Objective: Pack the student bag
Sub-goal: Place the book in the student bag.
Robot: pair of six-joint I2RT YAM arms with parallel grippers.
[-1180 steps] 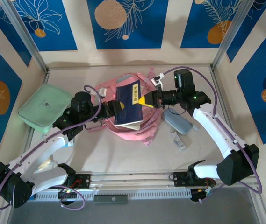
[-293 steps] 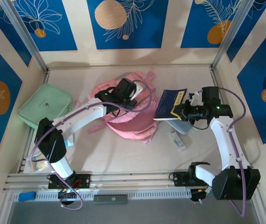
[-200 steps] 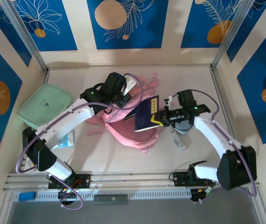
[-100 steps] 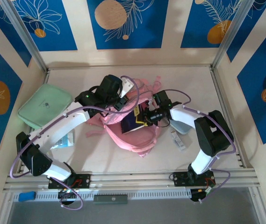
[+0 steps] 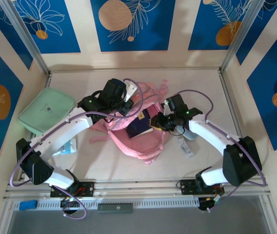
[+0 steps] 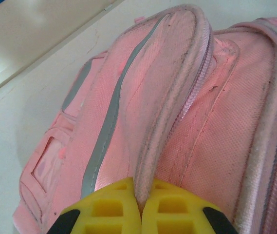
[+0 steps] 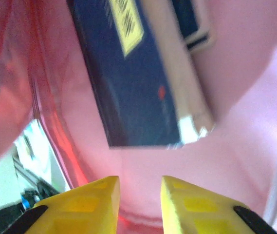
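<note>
This bag [image 6: 192, 122] is soft and floppy, so my left fingers [image 6: 128, 204] pinch its zip edge tight. My right fingers [image 7: 110, 195] are slightly apart and empty, by the book [image 7: 128, 73] inside.

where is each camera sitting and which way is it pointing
Top external: fixed above and behind the arms, looking down on the table; both arms show, bases at the bottom.
Left wrist: on the left arm, looking past the left gripper, which is shut on a fold of the student bag.
Right wrist: on the right arm, looking into the bag's pink inside at a blue book; the right gripper is open.
Shared: top external and right wrist both show the book in the bag.
</note>
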